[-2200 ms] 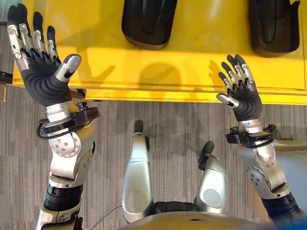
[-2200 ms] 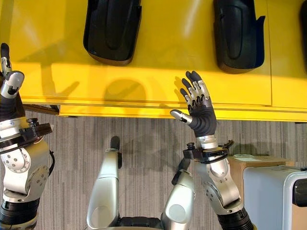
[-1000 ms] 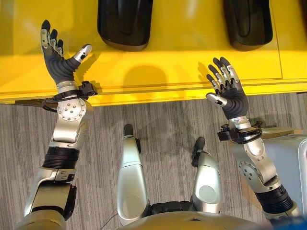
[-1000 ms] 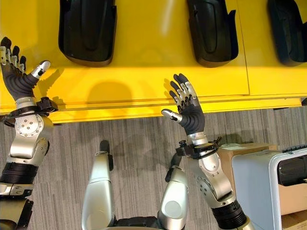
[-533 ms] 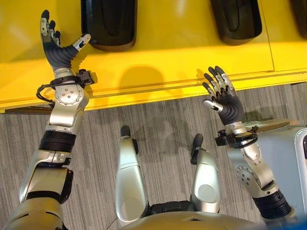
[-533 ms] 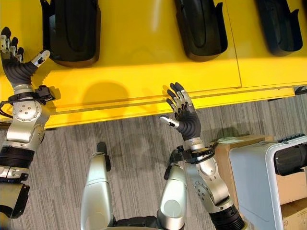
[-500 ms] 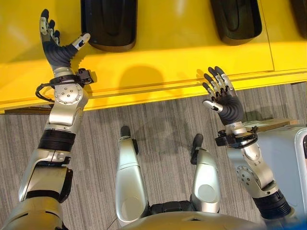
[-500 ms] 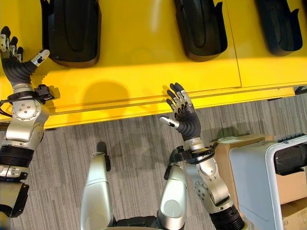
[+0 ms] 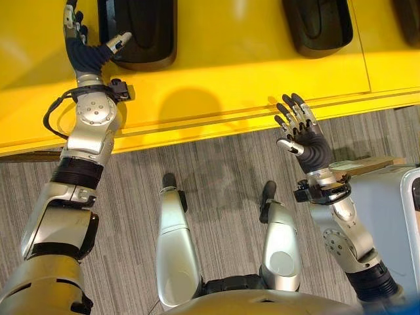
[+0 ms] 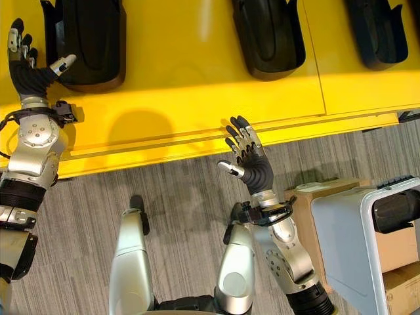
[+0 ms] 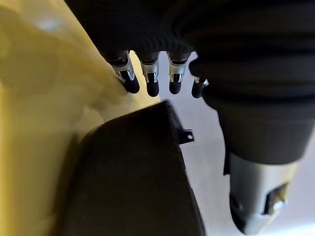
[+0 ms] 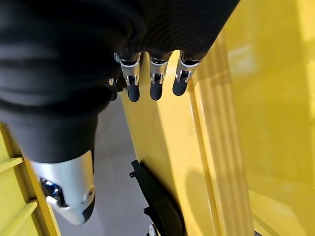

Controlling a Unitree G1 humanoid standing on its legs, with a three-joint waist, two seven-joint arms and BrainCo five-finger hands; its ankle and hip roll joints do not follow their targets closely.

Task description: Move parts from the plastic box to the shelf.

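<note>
Over the yellow shelf (image 9: 236, 65), I read my left hand (image 9: 84, 52) reaching far forward with its fingers straight and spread, holding nothing; its thumb tip lies at the near edge of the leftmost black part (image 9: 141, 29), though I cannot tell whether it touches. In the left wrist view that black part sits directly under the fingers (image 11: 147, 81), which point out past its end.

My right hand (image 10: 252, 167) is raised with its palm turned down and inward at the front lip of the shelf, fingers wide and relaxed, carrying nothing. Ahead of this hand a second black part (image 10: 266, 36) lies on the shelf, and a third black part (image 10: 377, 29) lies further to its right.

Right of the right forearm, the grey plastic box (image 10: 344, 243) stands on the floor with a dark part (image 10: 397, 210) visible inside it. A cardboard carton (image 10: 308, 197) sits between the box and the right wrist
</note>
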